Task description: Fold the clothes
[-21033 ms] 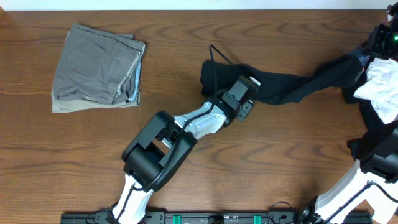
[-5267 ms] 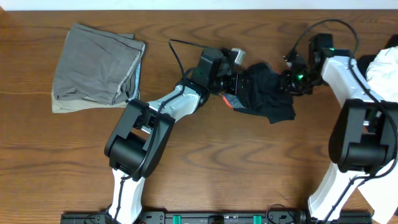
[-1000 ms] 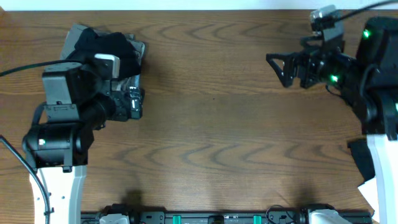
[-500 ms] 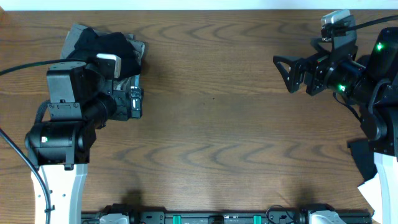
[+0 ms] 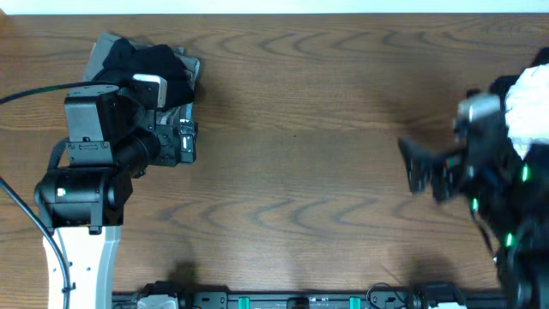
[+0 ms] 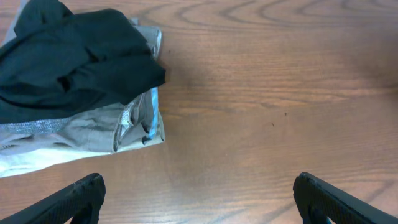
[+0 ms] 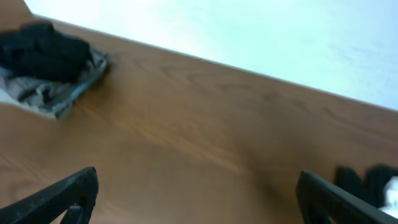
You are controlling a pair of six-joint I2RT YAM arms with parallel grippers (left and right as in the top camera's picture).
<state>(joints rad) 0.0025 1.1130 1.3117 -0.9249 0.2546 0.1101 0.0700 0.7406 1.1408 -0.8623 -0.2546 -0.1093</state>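
Left jaws: spread wide, released, nothing btwn the two black fingertips [image 6: 84,191], just bare wood under the gap. Ahead of them and off to the left-hand tip sits the pile: black garment [image 6: 74,62], crumpled, lying on top of the grey garment [image 6: 99,134], which is folded flat w/ its edges poking out below and to the side. The jaws aren't touching either piece.

Right jaws: also wide apart, empty. The wrist cam is blurry but the gap btwn the tips is clear and shows only wood. They hang above the right half of the surface [image 5: 300,129], well apart from the pile, which shows small in the far corner of that view.

From overhead, the black-on-grey stack is at the far left corner, partly hidden by the left arm [image 5: 86,172]. The right arm [image 5: 485,172] is smeared, near the right edge. Behind it, at the right edge, is a white garment [image 5: 527,103], bunched up. The dark bit next to it in the right wrist view is too blurred to make out.
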